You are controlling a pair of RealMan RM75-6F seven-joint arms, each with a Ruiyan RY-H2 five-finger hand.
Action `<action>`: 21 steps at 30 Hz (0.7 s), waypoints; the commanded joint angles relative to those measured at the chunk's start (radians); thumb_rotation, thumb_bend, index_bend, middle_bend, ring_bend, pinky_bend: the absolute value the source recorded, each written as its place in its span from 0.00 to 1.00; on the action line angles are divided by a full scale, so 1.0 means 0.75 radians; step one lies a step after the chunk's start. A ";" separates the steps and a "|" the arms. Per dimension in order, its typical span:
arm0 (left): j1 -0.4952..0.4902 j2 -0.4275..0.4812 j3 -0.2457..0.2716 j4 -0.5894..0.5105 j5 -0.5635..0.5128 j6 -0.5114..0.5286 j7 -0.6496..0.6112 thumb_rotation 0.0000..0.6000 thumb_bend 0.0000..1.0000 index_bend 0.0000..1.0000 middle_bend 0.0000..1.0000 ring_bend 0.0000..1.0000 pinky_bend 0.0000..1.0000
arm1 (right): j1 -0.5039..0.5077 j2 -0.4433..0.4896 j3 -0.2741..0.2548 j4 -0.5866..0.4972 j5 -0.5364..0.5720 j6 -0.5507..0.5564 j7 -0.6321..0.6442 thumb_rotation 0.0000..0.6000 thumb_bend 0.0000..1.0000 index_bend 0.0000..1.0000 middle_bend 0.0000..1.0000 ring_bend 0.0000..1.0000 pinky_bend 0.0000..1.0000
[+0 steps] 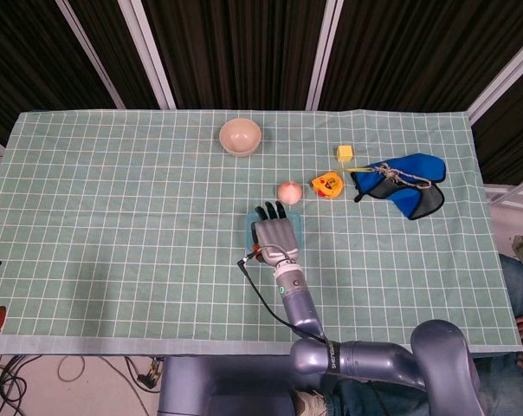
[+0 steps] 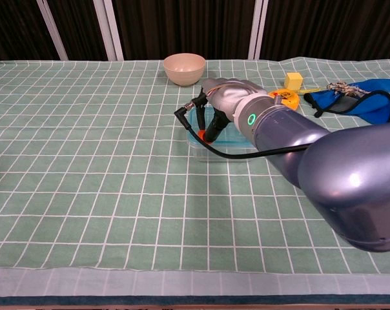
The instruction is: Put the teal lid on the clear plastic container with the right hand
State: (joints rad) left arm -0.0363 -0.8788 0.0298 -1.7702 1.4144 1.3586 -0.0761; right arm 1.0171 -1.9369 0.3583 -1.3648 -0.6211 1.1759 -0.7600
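Before dark slatted panels (image 1: 235, 43), green checked tablecloth (image 1: 114, 225).

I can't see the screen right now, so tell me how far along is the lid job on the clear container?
Nearly done, it seems. The teal lid already lies on the clear plastic container, edges roughly lined up. The right hand lies flat over it, apparently pressing it down; whether it has snapped shut cannot be seen. What is left: finish seating the lid if needed, then lift the hand away. The left hand is barely visible at the table's edge.

Green checked tablecloth (image 1: 114, 217) on table, dark slatted wall (image 1: 235, 43) w/ white bars behind
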 commanded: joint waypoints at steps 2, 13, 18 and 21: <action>0.000 0.000 0.000 0.001 0.000 -0.001 0.000 1.00 0.46 0.09 0.00 0.00 0.00 | -0.003 -0.010 0.003 0.014 0.000 -0.008 0.002 1.00 0.53 0.64 0.18 0.06 0.00; -0.001 0.002 0.001 0.001 -0.001 -0.005 -0.005 1.00 0.46 0.09 0.00 0.00 0.00 | -0.012 -0.028 0.008 0.052 0.001 -0.031 0.002 1.00 0.53 0.64 0.18 0.06 0.02; -0.001 0.002 0.001 0.001 -0.002 -0.006 -0.006 1.00 0.46 0.09 0.00 0.00 0.00 | -0.016 -0.037 0.008 0.067 -0.003 -0.043 0.004 1.00 0.53 0.64 0.18 0.06 0.00; -0.001 0.002 0.001 0.000 -0.004 -0.008 -0.008 1.00 0.46 0.09 0.00 0.00 0.00 | -0.017 -0.042 0.009 0.075 -0.003 -0.047 0.001 1.00 0.53 0.64 0.18 0.06 0.00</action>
State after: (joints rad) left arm -0.0374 -0.8769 0.0308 -1.7700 1.4117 1.3529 -0.0819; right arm 1.0047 -1.9678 0.3648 -1.3093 -0.6236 1.1408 -0.7586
